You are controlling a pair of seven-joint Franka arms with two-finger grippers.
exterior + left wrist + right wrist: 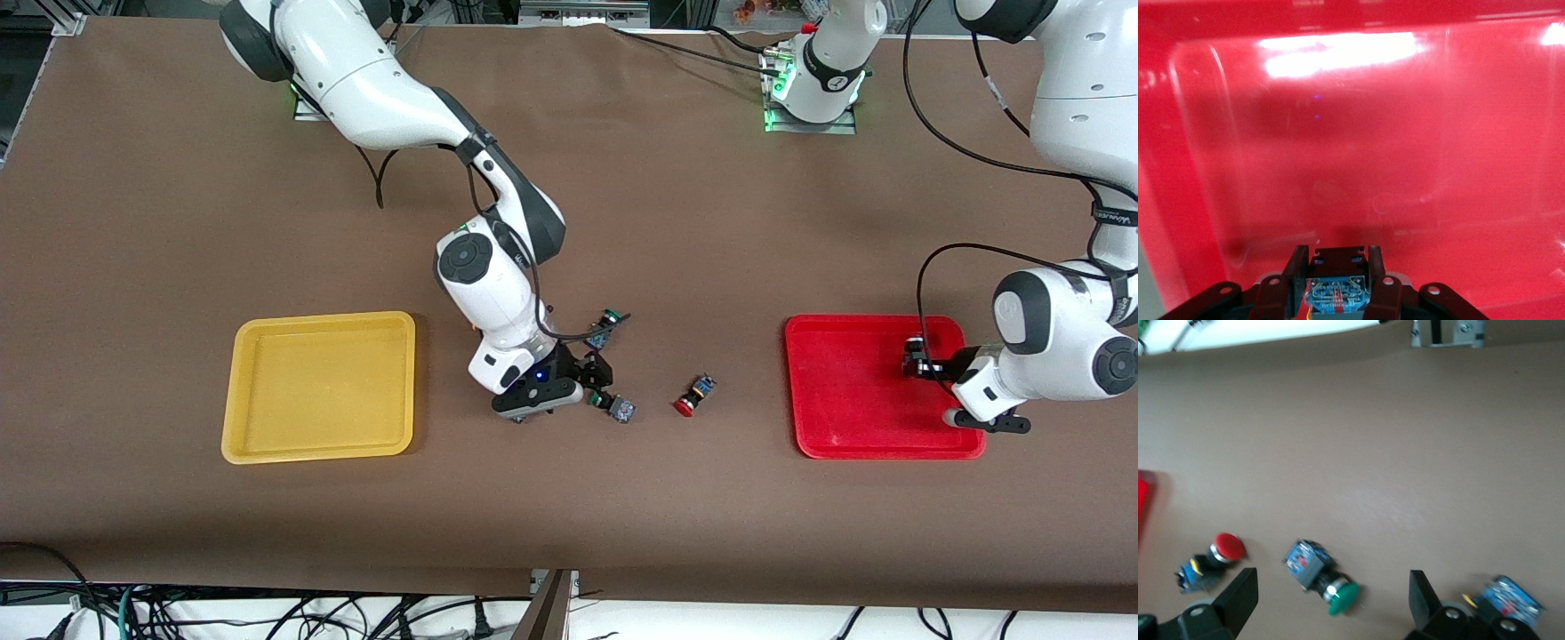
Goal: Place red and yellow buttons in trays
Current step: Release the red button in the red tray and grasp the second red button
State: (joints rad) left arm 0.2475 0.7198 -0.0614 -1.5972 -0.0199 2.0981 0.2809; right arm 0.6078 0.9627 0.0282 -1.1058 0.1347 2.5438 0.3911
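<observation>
The yellow tray [318,387] and the red tray [853,391] lie nearest the camera on the brown worktop [622,222], the yellow one toward the right arm's end and the red one toward the left arm's end, well apart. Both sit about midway between the worktop's front edge and the edge where the arms are mounted.

Between the trays, near the middle of the worktop, a red button [693,396] lies on its side, cap turned toward the front edge; the right wrist view shows it too [1213,557]. A green button [617,406] lies beside it, toward the right arm's end, and a second green button [607,324] lies farther from the camera than the first. In the right wrist view the first green one [1321,575] lies between the open fingers.

The right gripper [594,382] is well above the worktop at these green buttons. Its fingers [1238,600] are spread wide and hold nothing.

The left gripper [916,357] hangs over the red tray, above the part nearest the left arm's end. Its fingers [1386,300] are closed on a small switch, seen in the left wrist view from its blue terminal end [1337,291]; its cap colour cannot be told. The red tray's floor [1405,167] fills that view.
</observation>
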